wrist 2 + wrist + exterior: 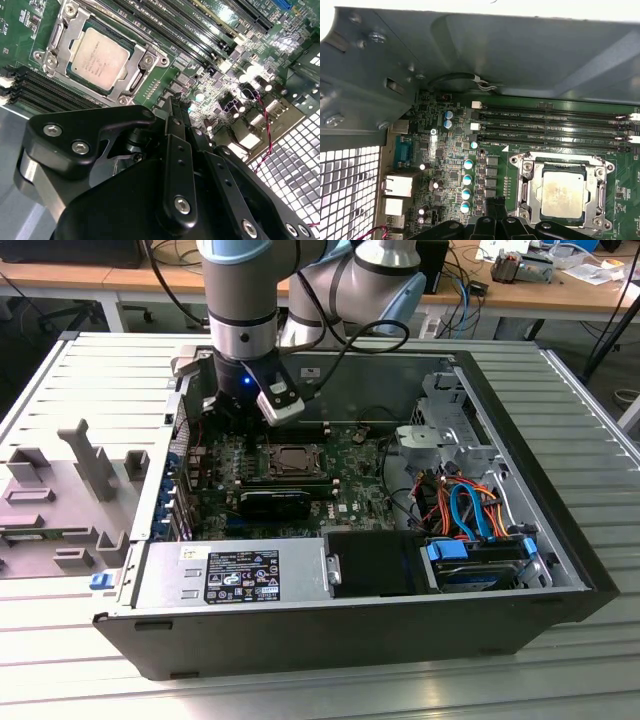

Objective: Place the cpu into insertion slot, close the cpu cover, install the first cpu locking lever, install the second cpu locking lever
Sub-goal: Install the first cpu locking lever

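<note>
The cpu (100, 57) (563, 192), a dull silver square chip, lies flat in the insertion slot (131, 54). The cpu cover (60, 37) (530, 185), a silver frame plate, lies down around the chip's edges in both wrist views. My gripper (172, 102) (492, 202) is shut with nothing between its black fingers. Its tips hover over the green board beside the socket, a short way off the cover's edge and not touching it. In the exterior view the cpu (297, 456) sits mid-board, with the arm's wrist (240, 350) above the board toward the exterior view's left.
Long black memory slots (550, 125) run beside the socket. The grey case wall (520, 50) and the rear ports (397, 185) stand close to the gripper. A black block (275, 502), a power supply (235, 575) and a drive cage with blue and orange cables (470, 510) fill the case.
</note>
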{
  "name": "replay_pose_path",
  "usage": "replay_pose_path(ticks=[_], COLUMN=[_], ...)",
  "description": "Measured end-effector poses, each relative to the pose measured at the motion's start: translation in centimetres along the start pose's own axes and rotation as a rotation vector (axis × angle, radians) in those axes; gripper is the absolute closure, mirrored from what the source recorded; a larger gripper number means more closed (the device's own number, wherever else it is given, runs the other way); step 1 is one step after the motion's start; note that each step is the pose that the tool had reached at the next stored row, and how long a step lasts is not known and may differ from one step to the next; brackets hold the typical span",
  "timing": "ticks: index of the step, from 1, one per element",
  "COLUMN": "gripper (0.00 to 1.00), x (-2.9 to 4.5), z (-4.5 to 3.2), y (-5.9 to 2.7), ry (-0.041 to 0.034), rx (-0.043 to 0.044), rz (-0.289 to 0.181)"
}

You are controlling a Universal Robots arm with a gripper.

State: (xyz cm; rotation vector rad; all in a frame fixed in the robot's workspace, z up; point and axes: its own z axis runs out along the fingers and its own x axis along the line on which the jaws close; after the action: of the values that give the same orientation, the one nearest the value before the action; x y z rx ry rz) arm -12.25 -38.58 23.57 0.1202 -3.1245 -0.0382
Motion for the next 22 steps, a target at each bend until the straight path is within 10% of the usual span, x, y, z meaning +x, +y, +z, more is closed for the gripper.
replay_pose_path(ticks=[7,22], gripper=[0.89,0.89], x=[0.03,0.18], z=[0.05,-0.67], y=[2.16,3.98], ry=[0.0,-0.0002], rx=[0.0001,-0.0001], rz=[0.0,0.0])
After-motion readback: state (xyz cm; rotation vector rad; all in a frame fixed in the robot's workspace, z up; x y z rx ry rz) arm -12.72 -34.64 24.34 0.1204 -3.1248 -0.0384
